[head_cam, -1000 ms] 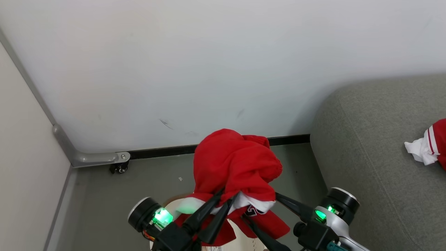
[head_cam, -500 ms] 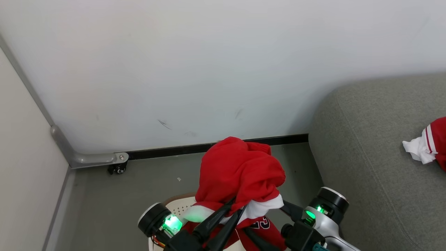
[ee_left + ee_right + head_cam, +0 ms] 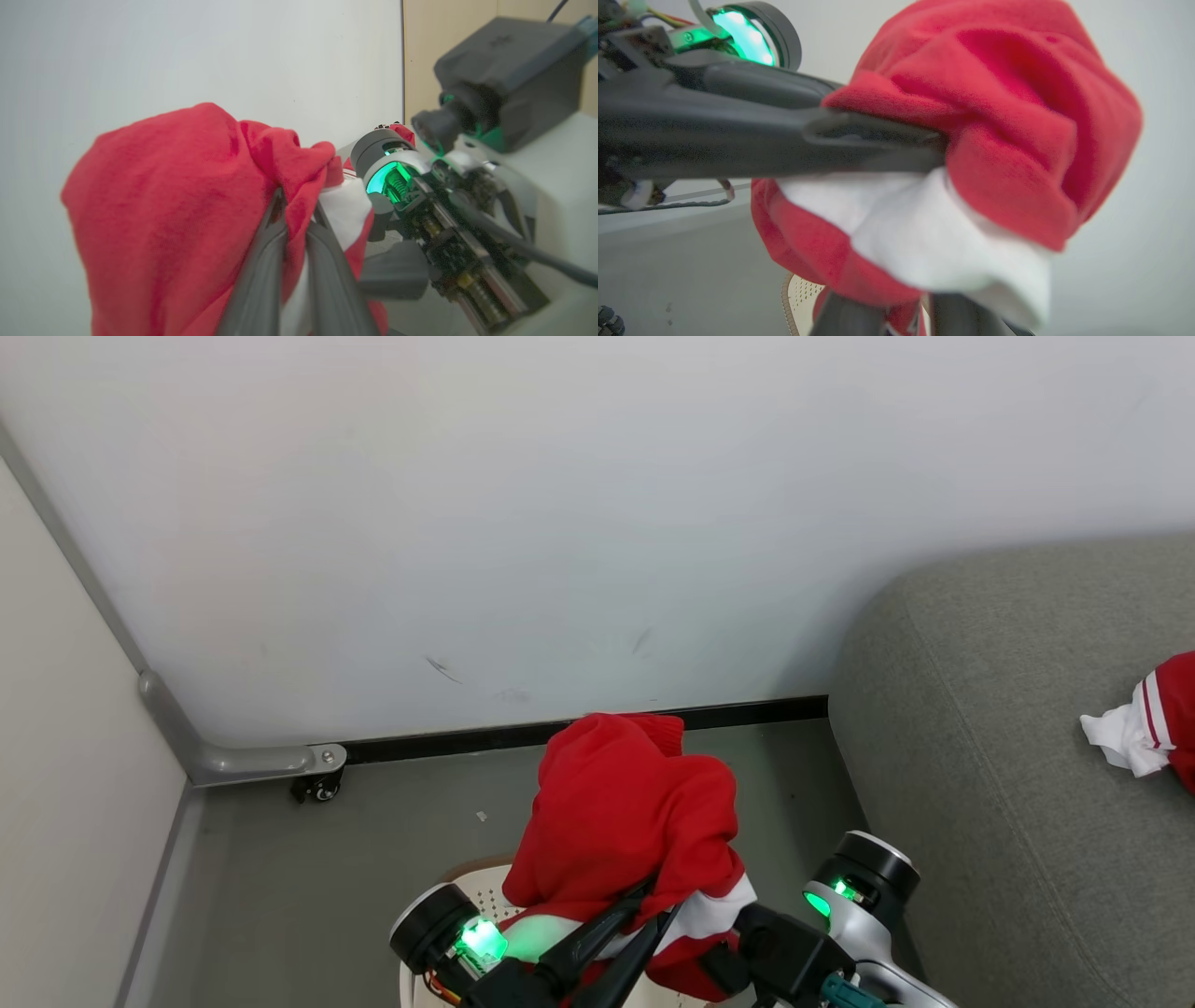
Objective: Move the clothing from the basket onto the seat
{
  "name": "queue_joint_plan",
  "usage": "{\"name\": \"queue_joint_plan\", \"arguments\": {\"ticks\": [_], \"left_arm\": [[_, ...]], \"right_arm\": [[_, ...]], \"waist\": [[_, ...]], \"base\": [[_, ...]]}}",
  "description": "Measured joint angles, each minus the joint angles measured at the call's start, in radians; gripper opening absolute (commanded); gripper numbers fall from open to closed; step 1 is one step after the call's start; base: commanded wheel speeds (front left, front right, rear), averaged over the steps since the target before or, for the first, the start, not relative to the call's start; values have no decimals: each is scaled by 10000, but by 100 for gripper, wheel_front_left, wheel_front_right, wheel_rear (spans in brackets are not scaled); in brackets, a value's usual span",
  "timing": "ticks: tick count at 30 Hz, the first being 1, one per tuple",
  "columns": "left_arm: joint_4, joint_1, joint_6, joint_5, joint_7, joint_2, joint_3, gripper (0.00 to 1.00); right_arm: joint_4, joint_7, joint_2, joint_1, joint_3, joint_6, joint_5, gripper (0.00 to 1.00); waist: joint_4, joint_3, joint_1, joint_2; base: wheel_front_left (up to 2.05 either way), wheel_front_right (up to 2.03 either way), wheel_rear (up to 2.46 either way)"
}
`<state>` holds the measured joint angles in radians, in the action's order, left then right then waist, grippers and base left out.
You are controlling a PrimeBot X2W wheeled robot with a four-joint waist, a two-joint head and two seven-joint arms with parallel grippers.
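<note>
The red clothing (image 3: 625, 821), with a white trim band, hangs bunched in the air over the basket (image 3: 478, 899), whose cream perforated wall peeks out below it. My left gripper (image 3: 649, 903) is shut on the cloth near the white band; the left wrist view has its fingers (image 3: 273, 233) pinching a red fold. My right gripper (image 3: 747, 943) is pushed in from the right, and its fingers (image 3: 850, 317) stand on either side of a hanging fold; how tightly they press is hidden. The grey seat (image 3: 1018, 756) lies to the right.
Another red and white garment (image 3: 1144, 733) lies on the seat at the far right. A white wall with a black skirting strip (image 3: 448, 742) runs behind. A metal bracket with a small caster (image 3: 317, 786) stands on the grey floor at the left.
The bundle has sunk a little in the head view. My right gripper has moved left into the cloth and its spread fingers have narrowed around a fold. The left grip is unchanged.
</note>
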<state>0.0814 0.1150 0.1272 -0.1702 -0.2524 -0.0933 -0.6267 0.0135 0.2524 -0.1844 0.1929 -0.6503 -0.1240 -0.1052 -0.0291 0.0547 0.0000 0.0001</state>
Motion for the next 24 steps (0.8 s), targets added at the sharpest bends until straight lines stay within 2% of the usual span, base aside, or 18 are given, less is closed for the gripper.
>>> {"name": "queue_joint_plan", "arguments": {"ticks": [17, 18, 20, 21, 22, 23, 24], "left_arm": [[-59, 19, 0, -73, -42, -10, 102, 0], [-63, 19, 0, -73, -42, -10, 109, 7], [-67, 19, 0, -69, -42, -8, 144, 67], [-67, 19, 0, -67, -42, -12, 165, 93], [-67, 19, 0, -65, -42, -12, 182, 93], [-69, 19, 0, -65, -42, -21, 205, 100], [-67, 19, 0, -65, -42, -25, 215, 100]], "right_arm": [[61, 0, 541, -298, 876, -46, 600, 0], [48, 0, 539, -296, 913, -90, 598, 0], [19, 0, 570, -299, 1032, -88, 600, 0], [17, 0, 566, -299, 1135, -84, 598, 0], [13, 0, 566, -298, 1225, -82, 598, 0], [8, 0, 554, -299, 1264, -82, 598, 0], [8, 0, 556, -304, 1289, -82, 598, 0]], "waist": [[23, 51, 0, -1], [25, 58, 0, 0], [29, 73, 0, 0], [31, 80, 0, 0], [32, 89, 0, 0], [33, 96, 0, 0], [34, 103, 0, 0]], "base": [[0, 0, 0], [0, 0, 0], [0, 0, 0], [0, 0, 0], [0, 0, 0], [0, 0, 0], [0, 0, 0]]}}
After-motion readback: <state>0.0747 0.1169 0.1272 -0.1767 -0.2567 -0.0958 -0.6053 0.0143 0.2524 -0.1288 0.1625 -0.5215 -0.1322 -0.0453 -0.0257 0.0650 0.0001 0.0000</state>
